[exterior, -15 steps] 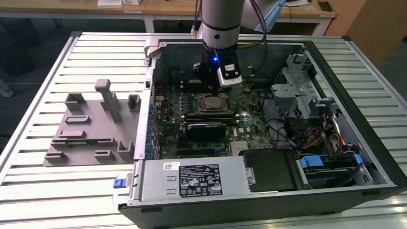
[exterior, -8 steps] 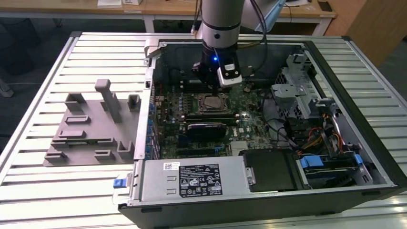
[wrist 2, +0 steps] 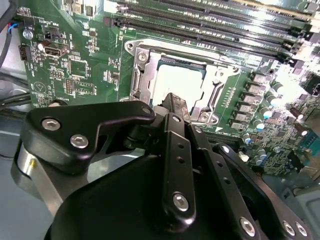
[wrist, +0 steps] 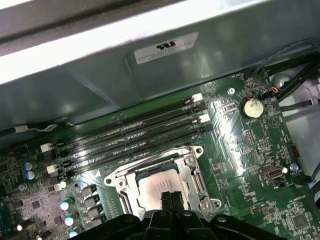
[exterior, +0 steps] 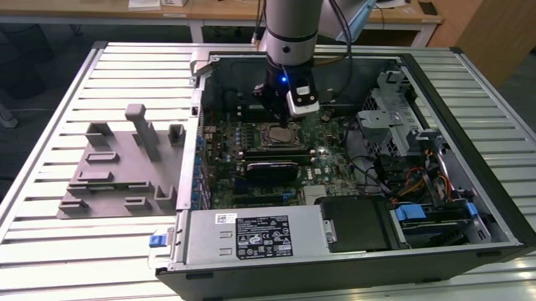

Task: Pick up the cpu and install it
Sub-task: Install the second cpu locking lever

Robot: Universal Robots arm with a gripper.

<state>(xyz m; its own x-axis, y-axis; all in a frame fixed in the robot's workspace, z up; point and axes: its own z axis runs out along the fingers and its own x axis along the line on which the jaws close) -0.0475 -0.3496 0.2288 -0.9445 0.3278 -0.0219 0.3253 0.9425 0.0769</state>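
- The cpu (wrist: 159,188): flat square chip, silvery top, lying face-up and level inside the socket (wrist: 116,181) on the motherboard (wrist: 250,145); being square, it has no long axis, and its edges run parallel to the socket frame. Seen in both wrist views (wrist 2: 176,82).
- Pincer (wrist: 170,198): directly over the cpu, fingers (wrist 2: 176,107) drawn together with their tips side by side, gripping nothing visible; whether the tips touch the chip top cannot be told. In the exterior view the pincer (exterior: 283,116) hangs just above the socket (exterior: 279,135).
- Socket: metal frame surrounding the chip on all sides, with screws at the corners.
- Memory slots (wrist: 130,135): four long black slots running parallel beside the socket, toward the case wall.
- Coin battery (wrist: 251,107): round, on the board, well apart from the socket.
- Computer case (exterior: 494,188): lying open on the slatted bench (exterior: 50,251); contains the motherboard, a power supply (exterior: 251,235) at the near side, a drive cage (exterior: 393,119) and cables (exterior: 402,182) toward the exterior view's right.
- Grey plastic tray (exterior: 117,169): on the bench at the exterior view's left of the case, with upright posts.
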